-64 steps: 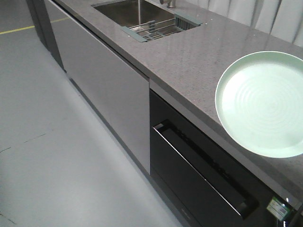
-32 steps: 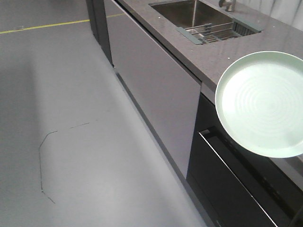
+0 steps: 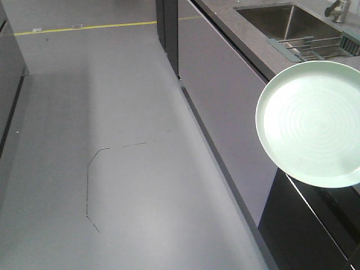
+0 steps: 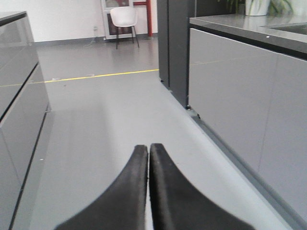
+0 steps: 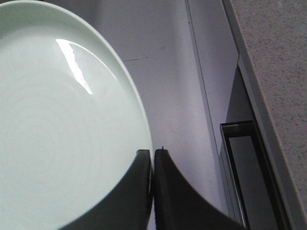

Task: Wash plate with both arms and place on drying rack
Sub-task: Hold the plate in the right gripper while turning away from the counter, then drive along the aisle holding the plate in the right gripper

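The pale mint-green plate (image 3: 312, 124) hangs in the air at the right of the front view, its ringed face toward the camera. In the right wrist view the plate (image 5: 62, 124) fills the left side, and my right gripper (image 5: 153, 152) is shut on its rim. My left gripper (image 4: 148, 147) is shut with nothing between its fingers, hanging above the grey floor. The drying rack (image 3: 315, 48) lies across the near end of the steel sink (image 3: 281, 19) at the top right. Neither arm shows in the front view.
A long grey counter (image 3: 236, 31) with flat cabinet fronts (image 3: 225, 90) runs along the right, with a dark appliance door (image 3: 304, 225) below the plate. A tap (image 3: 340, 8) stands behind the sink. A yellow floor line (image 3: 84, 27) and a dark cabinet (image 3: 8, 79) lie left. A white chair (image 4: 123, 18) stands far back.
The view has swung left along the counter: the sink and rack slid toward the upper right and more floor shows. The plate keeps the same place in the front view.
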